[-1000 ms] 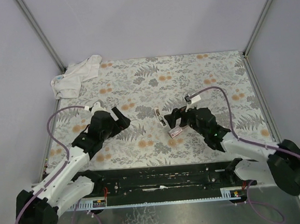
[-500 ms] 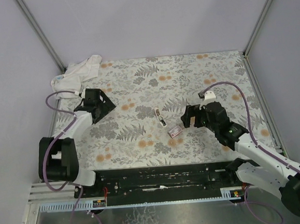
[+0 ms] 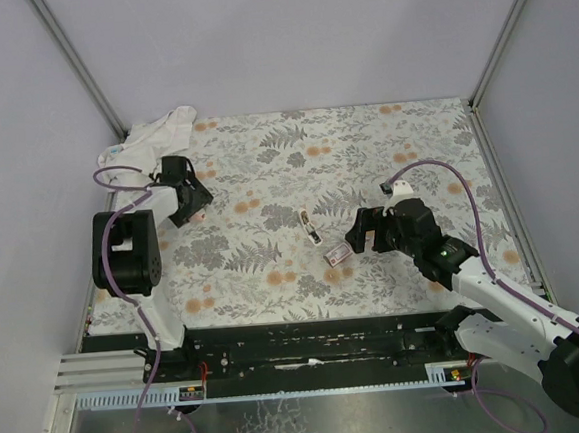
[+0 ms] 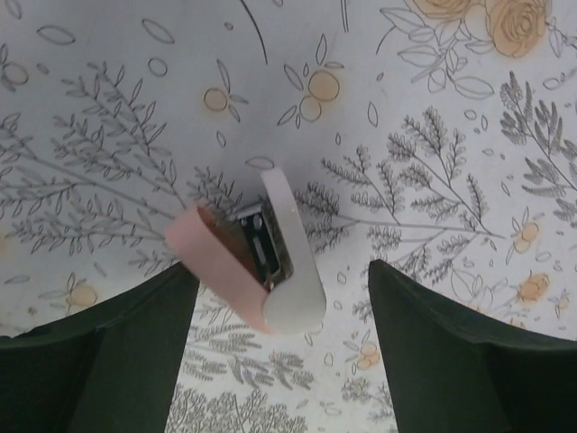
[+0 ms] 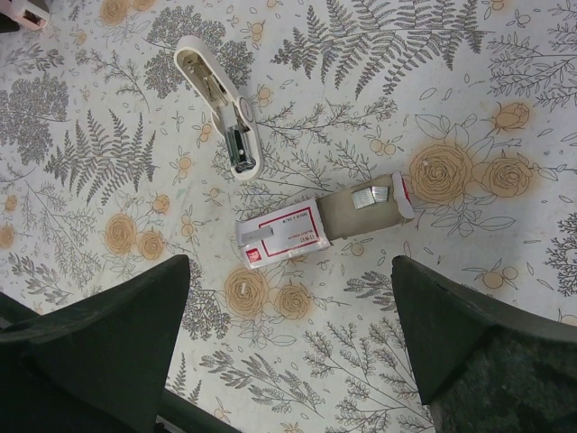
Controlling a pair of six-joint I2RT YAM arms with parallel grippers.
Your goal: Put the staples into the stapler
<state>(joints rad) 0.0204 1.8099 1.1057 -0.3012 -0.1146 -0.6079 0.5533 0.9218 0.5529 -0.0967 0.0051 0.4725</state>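
A white stapler (image 3: 310, 226) lies opened flat at mid-table, its metal channel facing up in the right wrist view (image 5: 223, 110). The staples box (image 3: 338, 256) lies just in front of it. Its red-and-white sleeve (image 5: 281, 236) is slid off a pale tray (image 5: 361, 213) holding a few staple strips (image 5: 370, 197). My right gripper (image 3: 363, 235) (image 5: 288, 338) is open and empty, hovering just right of the box. My left gripper (image 3: 184, 193) (image 4: 284, 361) is open and empty at the far left. A small pink and cream stapler (image 4: 257, 262), hinged open, lies just ahead of its fingertips.
A crumpled white cloth (image 3: 153, 142) lies at the back left corner, close behind the left gripper. Grey walls and metal frame posts (image 3: 77, 68) enclose the floral mat. The arms' black base rail (image 3: 310, 347) runs along the near edge.
The left arm has swung from mid-table far out to the back left, near the cloth. The right gripper has drawn back a little to the right of the box.
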